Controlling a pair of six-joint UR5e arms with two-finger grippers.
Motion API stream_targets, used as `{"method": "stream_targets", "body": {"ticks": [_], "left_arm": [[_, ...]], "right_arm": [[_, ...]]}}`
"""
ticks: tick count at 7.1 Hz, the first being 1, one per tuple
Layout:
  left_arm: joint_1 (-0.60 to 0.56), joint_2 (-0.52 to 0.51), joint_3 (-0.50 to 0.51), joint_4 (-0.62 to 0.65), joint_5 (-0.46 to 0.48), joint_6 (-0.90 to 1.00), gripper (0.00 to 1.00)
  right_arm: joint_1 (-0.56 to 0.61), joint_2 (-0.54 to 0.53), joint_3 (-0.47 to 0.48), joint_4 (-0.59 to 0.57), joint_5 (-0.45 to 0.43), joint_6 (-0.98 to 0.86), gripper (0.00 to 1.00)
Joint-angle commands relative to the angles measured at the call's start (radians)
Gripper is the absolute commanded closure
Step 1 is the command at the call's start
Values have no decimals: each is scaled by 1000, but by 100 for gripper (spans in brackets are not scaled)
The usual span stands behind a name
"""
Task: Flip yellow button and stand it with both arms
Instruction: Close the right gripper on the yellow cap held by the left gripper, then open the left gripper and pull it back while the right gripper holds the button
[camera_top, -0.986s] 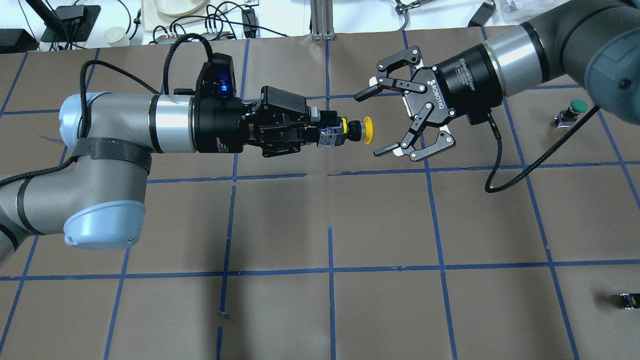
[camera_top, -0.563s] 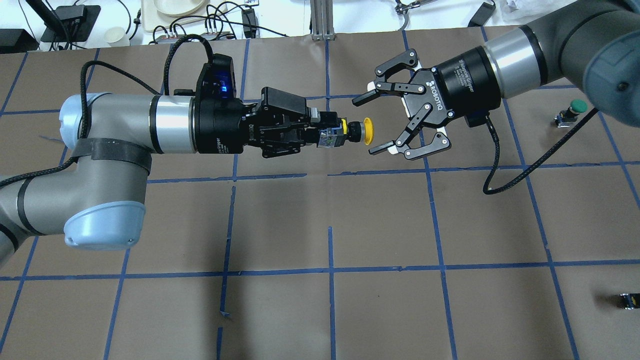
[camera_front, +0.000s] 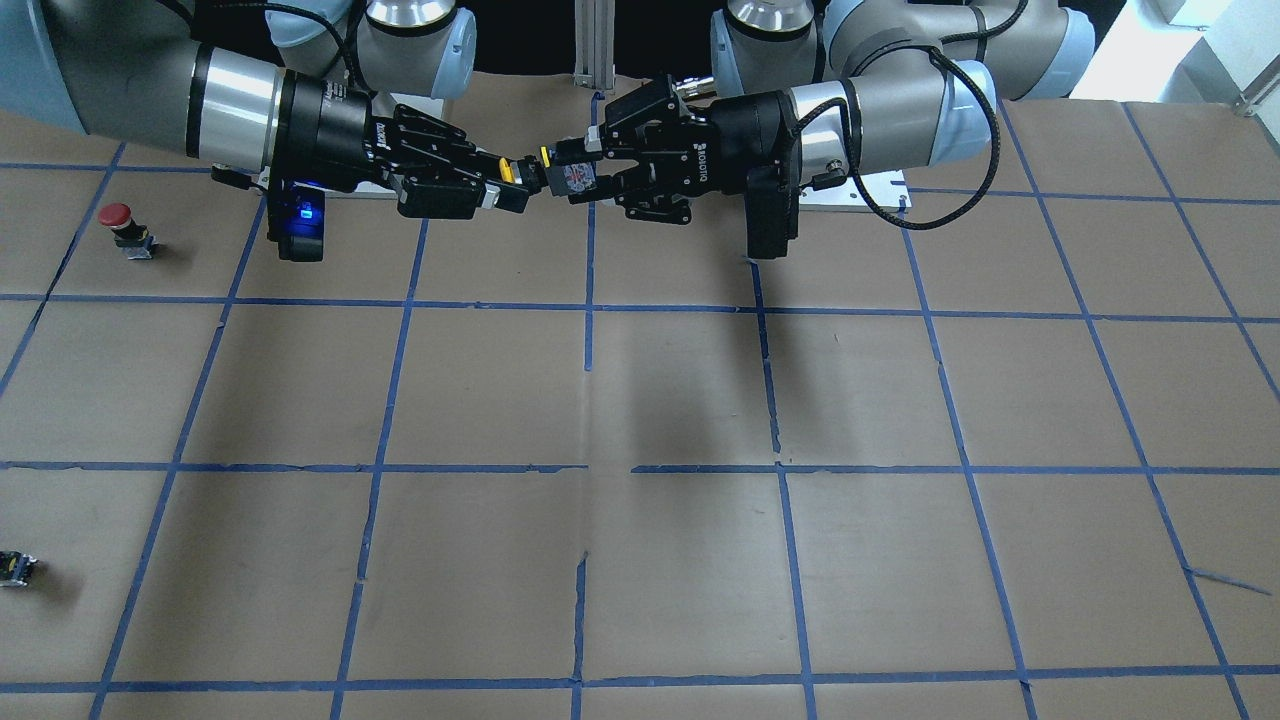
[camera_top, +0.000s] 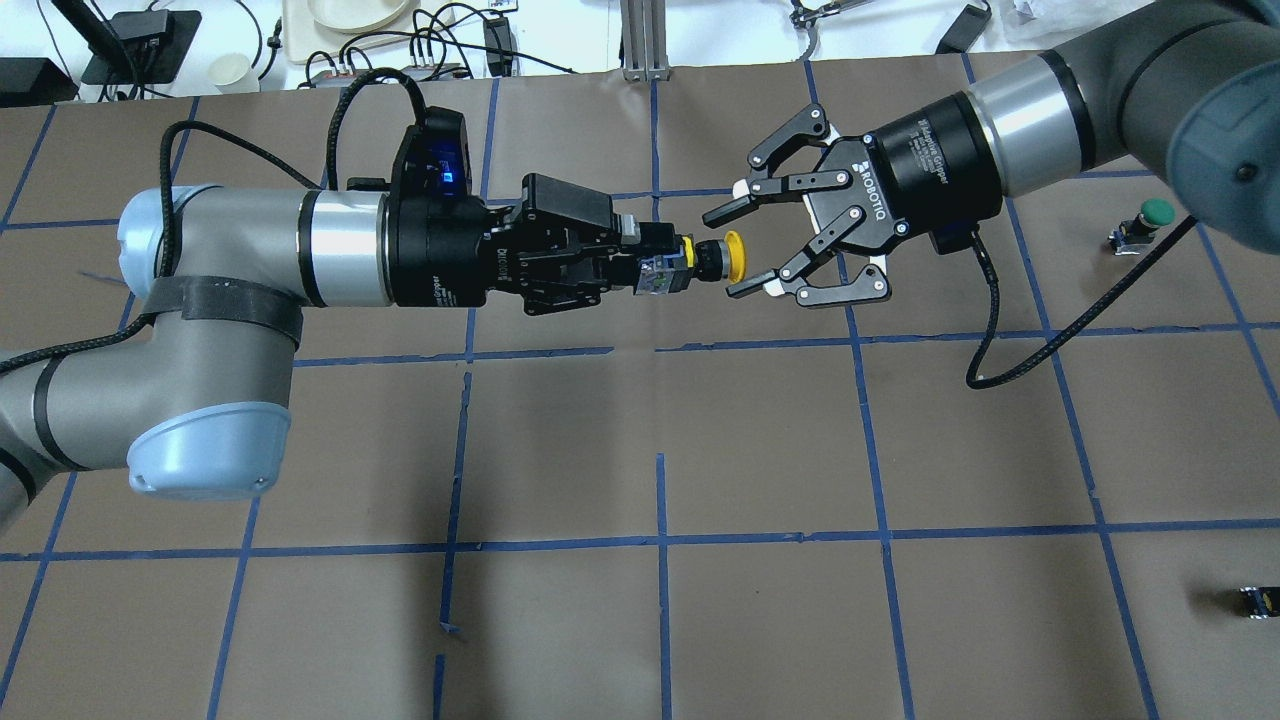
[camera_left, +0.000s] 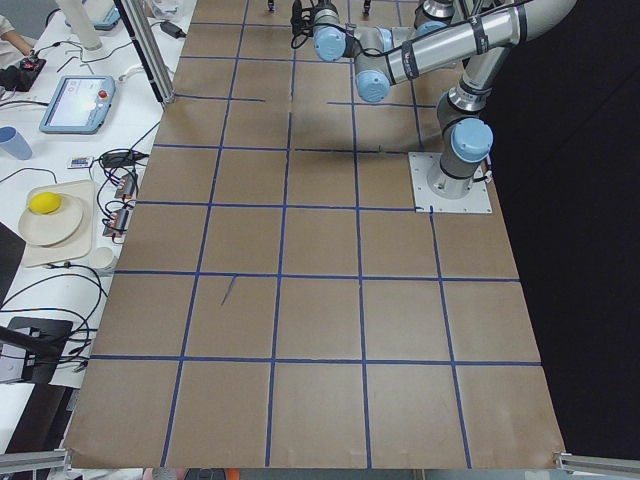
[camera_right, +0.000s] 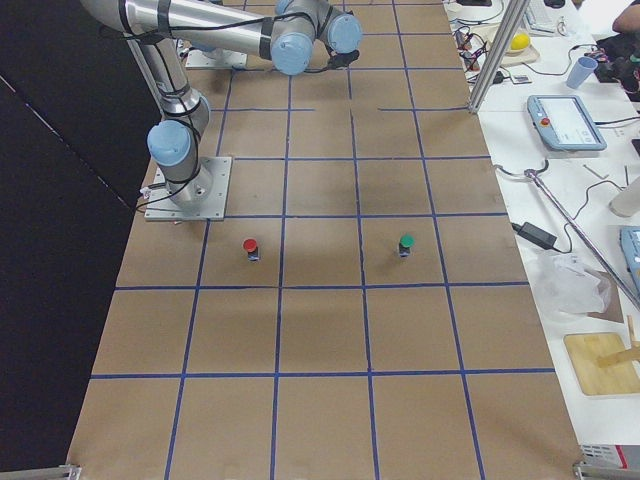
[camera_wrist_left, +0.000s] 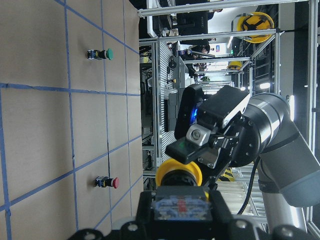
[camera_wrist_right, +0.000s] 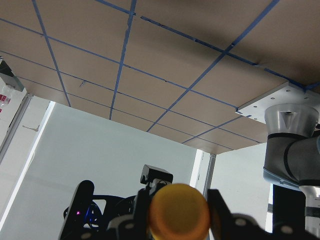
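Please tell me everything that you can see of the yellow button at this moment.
The yellow button has a round, glossy yellow mushroom cap, a black collar with a thin yellow ring, and a blocky black-and-grey base, plastic by its look. It lies horizontal in the air above the table, the cap pointing at the right gripper. The left gripper is shut on its base. The right gripper's open fingers flank the cap; whether they touch it, I cannot tell.

Brown table (camera_top: 560, 450) gridded with blue tape lines (camera_top: 760, 539).
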Motion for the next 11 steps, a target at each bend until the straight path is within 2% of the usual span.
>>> {"method": "stream_targets", "body": {"ticks": [1,2,5,6,7,9,10,11], "left_arm": [[0,-1,2,-2,5,-22,74],[0,-1,3,0,3,-83,1],[0,0,7,0,6,-97,0],[4,0,16,-2,23,-94,0],[6,0,37,0,126,-91,0],[4,0,86,-15,333,-90,0],[3,-1,118,-21,426,-93,0],[-2,-4,179,-64,577,-94,0]], "right_arm": [[0,-2,1,2,0,0,80],[-2,-2,0,3,0,0,81],[-17,6,-8,-6,-11,-2,85],[-41,6,-10,-20,-47,-7,87],[-93,5,-11,-79,-140,-7,90],[-164,5,-20,-124,-336,-61,94],[-172,12,-20,-205,-430,-74,99],[-174,44,-16,-307,-498,-109,98]]}}
